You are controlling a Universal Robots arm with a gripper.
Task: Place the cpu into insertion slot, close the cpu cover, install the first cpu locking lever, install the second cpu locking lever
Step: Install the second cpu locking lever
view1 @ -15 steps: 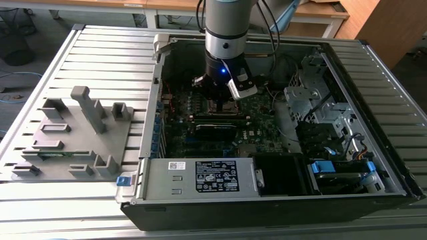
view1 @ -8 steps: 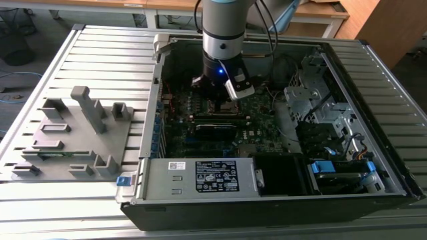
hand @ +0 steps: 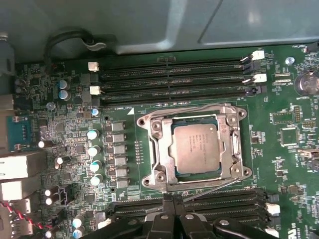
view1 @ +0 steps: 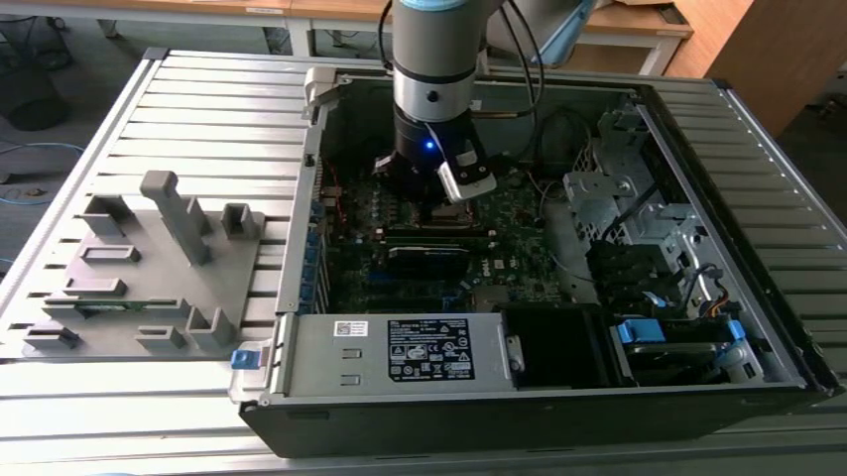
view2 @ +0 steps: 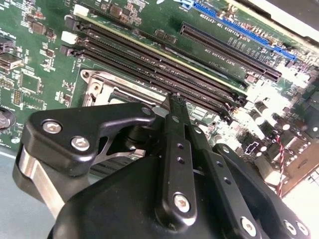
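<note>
Open PC case [view1: 741,109] lies on a slatted metal table [view1: 212,109], arm reaching down into its far-centre, gripper [view1: 426,193] low over the motherboard [view1: 510,223]. In the case: motherboard at centre, labelled power supply box [view1: 397,347] along the near edge, drive cage [view1: 622,198] and cable bundle on the exterior view's right, blue tabs [view1: 638,332] near the near-right corner. In the first wrist view the cpu [hand: 195,149] sits flat in the insertion slot [hand: 149,172], silver top showing through the window of the cpu cover [hand: 233,149], which lies down over it. Thin wire locking levers [hand: 192,109] run along the socket's edges; can't tell whether they're latched. Gripper [hand: 173,201] in the first wrist view is at the socket edge next to a bank of memory slots [hand: 219,204], fingers [view2: 172,107] pressed together, nothing between them, tips just at the socket rim [view2: 94,82] in the second wrist view. Tight space: memory slot banks [hand: 174,79] flank the socket on two sides, a row of capacitors [hand: 93,149] on a third. Case walls box in the arm on all sides; only the top is open. On the exterior view's left, outside the case, a grey fixture tray [view1: 133,288] with upright posts stands well apart on the table.
</note>
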